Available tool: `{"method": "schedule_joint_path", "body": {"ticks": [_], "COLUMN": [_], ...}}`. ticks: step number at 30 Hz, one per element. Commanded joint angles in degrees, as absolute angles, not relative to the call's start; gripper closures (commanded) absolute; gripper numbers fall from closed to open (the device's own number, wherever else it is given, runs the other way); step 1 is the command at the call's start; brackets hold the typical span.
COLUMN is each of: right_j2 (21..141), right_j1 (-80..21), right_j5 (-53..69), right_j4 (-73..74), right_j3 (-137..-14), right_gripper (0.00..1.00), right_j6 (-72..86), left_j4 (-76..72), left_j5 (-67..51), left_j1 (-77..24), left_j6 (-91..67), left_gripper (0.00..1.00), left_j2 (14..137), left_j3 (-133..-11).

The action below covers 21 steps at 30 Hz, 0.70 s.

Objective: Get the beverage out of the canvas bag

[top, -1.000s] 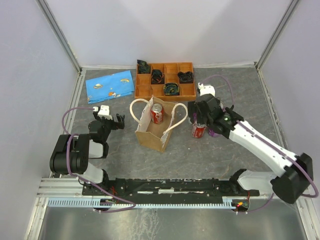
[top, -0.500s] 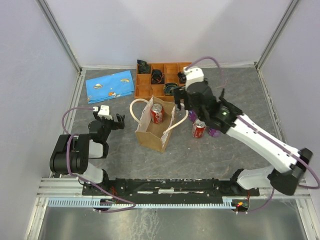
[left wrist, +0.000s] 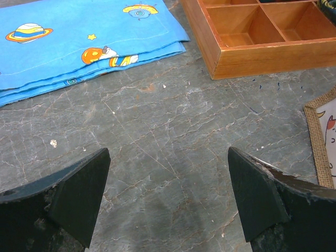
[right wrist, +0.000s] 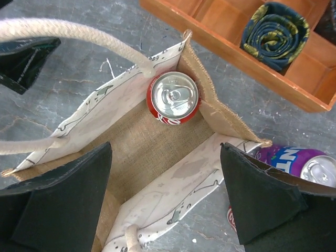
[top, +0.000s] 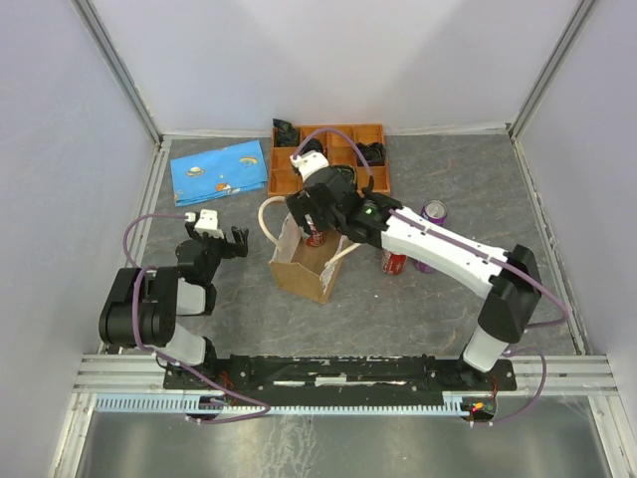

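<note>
The canvas bag (top: 304, 267) stands open in the middle of the table, with its cream rope handles (right wrist: 79, 38) spread apart. One red beverage can (right wrist: 173, 98) stands upright in the bag's far corner on the burlap floor (right wrist: 139, 155). My right gripper (top: 317, 211) hovers over the bag's mouth, looking down into it; its jaws (right wrist: 165, 157) are open wide and hold nothing. The can lies ahead of the fingertips, untouched. At the left, away from the bag, my left gripper (top: 224, 242) stands open and empty just over the table (left wrist: 168, 157).
A red can (top: 394, 262) and three purple cans (top: 434, 212) (top: 422, 263) stand on the table right of the bag. An orange compartment tray (top: 287, 182) with rolled dark fabric (right wrist: 276, 29) sits behind it. A blue printed cloth (top: 219, 167) lies at the back left.
My right arm has swung left, from beside the cans on the table to above the bag's mouth. Its jaws have narrowed slightly. The left arm has not moved.
</note>
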<state>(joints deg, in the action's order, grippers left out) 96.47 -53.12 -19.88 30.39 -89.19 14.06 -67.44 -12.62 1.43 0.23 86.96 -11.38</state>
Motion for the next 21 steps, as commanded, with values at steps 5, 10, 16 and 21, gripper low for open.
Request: {"method": "schedule_joint_path", "body": {"ticks": [5,10,16,21], "right_j2": [102.02,104.98,108.09,110.82], "right_j1": [-52.74,-50.89,-48.43,-47.78], "right_j5": [-18.36,-16.91,-13.92,-13.43], "right_j4": [28.00,26.02,23.51,23.37], "right_j3": [-91.78,-90.80,-90.58,-92.26], "right_gripper": [0.09,0.09,0.10,0.09], "right_j6": [15.78,17.66,19.93,20.39], "left_j4": [-70.37,-70.33,-70.38,-70.34], "left_j5": [-13.45,-13.45,-13.44,-13.45], "left_j1": [1.66,1.66,1.67,1.63], "left_j6": [3.03,3.05,2.99,2.97], "left_gripper": [0.01,0.01,0.01,0.01], "left_j2": [86.50,86.54,86.49,86.54], "left_j3": [-11.51,-11.51,-11.51,-11.51]}}
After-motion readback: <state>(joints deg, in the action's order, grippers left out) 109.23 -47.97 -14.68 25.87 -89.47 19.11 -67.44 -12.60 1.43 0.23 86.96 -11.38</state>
